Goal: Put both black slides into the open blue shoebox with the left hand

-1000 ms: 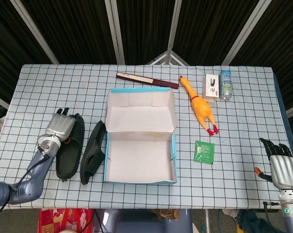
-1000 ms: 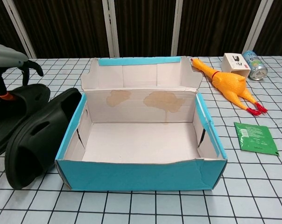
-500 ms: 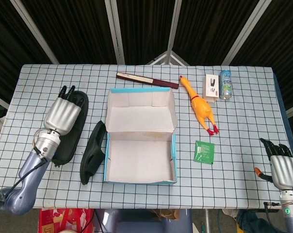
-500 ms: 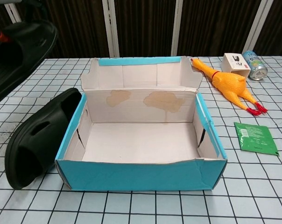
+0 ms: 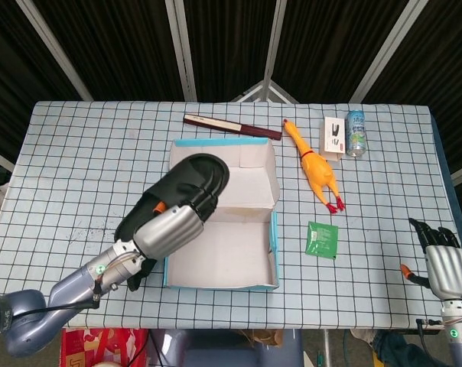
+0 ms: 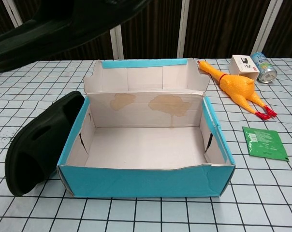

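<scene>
Overhead now: left hand (image 5: 172, 229) grasping one black slide (image 5: 187, 181), held in the air over the open blue shoebox (image 5: 274, 246) — box floor bare. Second slide (image 6: 37, 142) leaning against the box's left wall, partly hidden in head view. Right hand (image 5: 447, 264) at the table edge, fingers hard to make out.

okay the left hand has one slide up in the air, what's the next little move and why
Probably lower it into the shoebox and let go. The left robot hand holds one black slide raised above the open box, whose floor is bare, while the other slide leans against the box's left wall.
</scene>
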`<action>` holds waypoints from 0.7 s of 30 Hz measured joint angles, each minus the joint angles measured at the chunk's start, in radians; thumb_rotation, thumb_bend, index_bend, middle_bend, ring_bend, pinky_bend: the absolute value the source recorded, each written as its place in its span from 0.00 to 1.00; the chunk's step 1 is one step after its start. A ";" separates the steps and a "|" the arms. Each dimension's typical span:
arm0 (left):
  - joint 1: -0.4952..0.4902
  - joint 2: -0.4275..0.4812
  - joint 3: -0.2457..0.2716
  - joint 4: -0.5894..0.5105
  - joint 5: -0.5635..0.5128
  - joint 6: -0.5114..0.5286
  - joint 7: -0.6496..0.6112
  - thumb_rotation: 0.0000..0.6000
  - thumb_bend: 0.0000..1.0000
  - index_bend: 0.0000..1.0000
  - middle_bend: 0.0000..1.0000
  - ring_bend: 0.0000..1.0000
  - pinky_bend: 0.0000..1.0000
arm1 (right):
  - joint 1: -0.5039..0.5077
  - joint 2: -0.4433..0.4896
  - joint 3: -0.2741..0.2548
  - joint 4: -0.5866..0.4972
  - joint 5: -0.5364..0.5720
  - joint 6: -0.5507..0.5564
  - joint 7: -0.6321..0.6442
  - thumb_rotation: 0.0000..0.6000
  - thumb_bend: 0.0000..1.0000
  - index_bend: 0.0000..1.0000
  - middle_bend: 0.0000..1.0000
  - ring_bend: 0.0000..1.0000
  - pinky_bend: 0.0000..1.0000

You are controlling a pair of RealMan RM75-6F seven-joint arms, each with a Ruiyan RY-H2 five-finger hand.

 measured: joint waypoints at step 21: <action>-0.067 -0.109 -0.046 0.131 0.219 -0.364 0.000 1.00 0.47 0.25 0.53 0.08 0.13 | -0.007 0.008 0.002 0.002 0.004 0.006 0.024 1.00 0.23 0.13 0.19 0.24 0.15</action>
